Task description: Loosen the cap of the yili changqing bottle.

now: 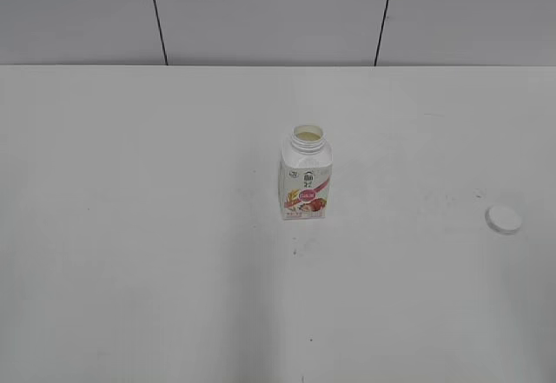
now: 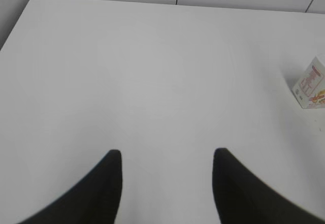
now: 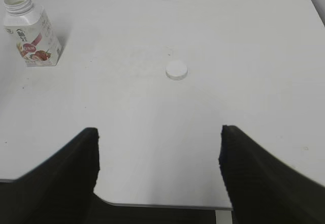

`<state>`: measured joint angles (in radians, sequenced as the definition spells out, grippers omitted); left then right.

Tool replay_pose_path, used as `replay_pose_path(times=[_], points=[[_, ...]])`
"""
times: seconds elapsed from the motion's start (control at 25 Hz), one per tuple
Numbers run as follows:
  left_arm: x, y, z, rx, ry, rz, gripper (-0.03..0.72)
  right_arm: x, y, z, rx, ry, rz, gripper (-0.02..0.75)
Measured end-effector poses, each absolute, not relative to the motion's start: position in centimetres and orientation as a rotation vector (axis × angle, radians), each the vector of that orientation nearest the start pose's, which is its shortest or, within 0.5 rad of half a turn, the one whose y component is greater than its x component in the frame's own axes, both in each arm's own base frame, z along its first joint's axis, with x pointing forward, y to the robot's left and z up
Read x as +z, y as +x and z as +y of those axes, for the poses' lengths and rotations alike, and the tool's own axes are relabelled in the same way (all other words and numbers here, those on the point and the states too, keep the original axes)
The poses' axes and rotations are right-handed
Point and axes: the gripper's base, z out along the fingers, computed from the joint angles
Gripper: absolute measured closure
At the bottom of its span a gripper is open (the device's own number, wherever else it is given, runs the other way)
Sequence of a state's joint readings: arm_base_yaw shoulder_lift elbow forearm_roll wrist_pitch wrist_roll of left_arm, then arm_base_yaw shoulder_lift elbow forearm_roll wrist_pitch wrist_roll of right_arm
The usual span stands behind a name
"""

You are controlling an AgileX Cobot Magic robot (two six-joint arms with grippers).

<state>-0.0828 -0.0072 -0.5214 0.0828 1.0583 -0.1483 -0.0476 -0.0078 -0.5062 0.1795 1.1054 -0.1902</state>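
In the exterior view the yili changqing bottle stood upright near the centre of the white table, its wide round neck uncovered and a pale liquid visible inside. Its pink-red label with the strawberry picture faced the camera. The cap lay flat on the table at the right edge of the frame, well apart from the bottle and slightly lower in the picture. No arm appeared in this view.

In the left wrist view the left gripper hung over bare table at the bottom of the frame, its two dark fingers spread apart with nothing between them. Only a lower corner of the bottle showed at the right edge, far from the fingers.

In the right wrist view the right gripper sat at the bottom of the frame over the near table edge, fingers wide apart and empty. The cap lay just above the frame's centre, and the bottle stood in the upper left corner, its neck bare
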Motion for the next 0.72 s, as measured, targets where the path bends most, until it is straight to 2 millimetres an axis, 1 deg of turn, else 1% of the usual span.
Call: replay_pose_path(times=[0.72], points=[[28.35, -0.81, 0.73, -0.048, -0.070, 2.010, 0.323, 27.63, -0.87, 1.44, 0.066, -0.154, 2.057, 0.157]])
